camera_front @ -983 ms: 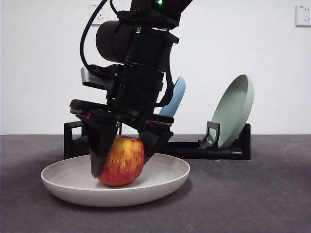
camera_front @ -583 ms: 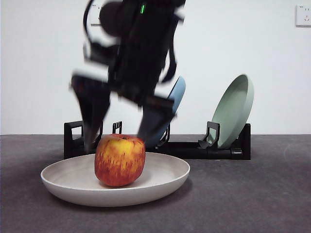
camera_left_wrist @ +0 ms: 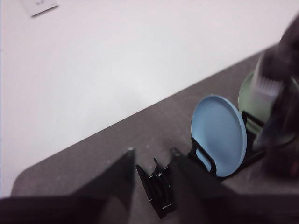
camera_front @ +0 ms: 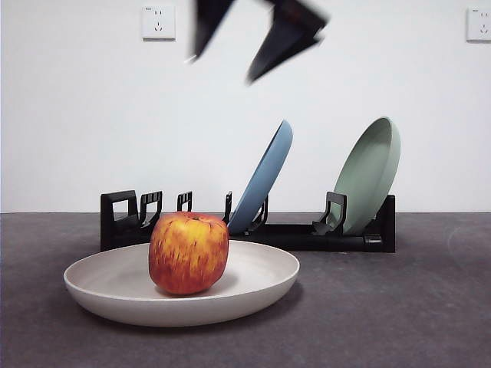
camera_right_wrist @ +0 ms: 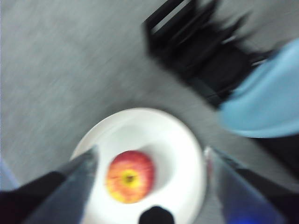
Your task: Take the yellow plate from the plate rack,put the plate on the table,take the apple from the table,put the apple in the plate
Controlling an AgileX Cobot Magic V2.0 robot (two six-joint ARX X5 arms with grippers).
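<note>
On the grey table (camera_front: 399,322), the apple (camera_front: 189,253) sits in the plate (camera_front: 261,287), firm, smooth, best gripped across its middle. The right gripper (camera_front: 257,34) hangs at 12 o'clock, jaws apart; the left gripper's (camera_left_wrist: 150,161) jaws stand apart too.

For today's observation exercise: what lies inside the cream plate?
Only the apple sits inside the yellow plate, upright. The plate's surface directly beneath the apple is hidden.
</note>
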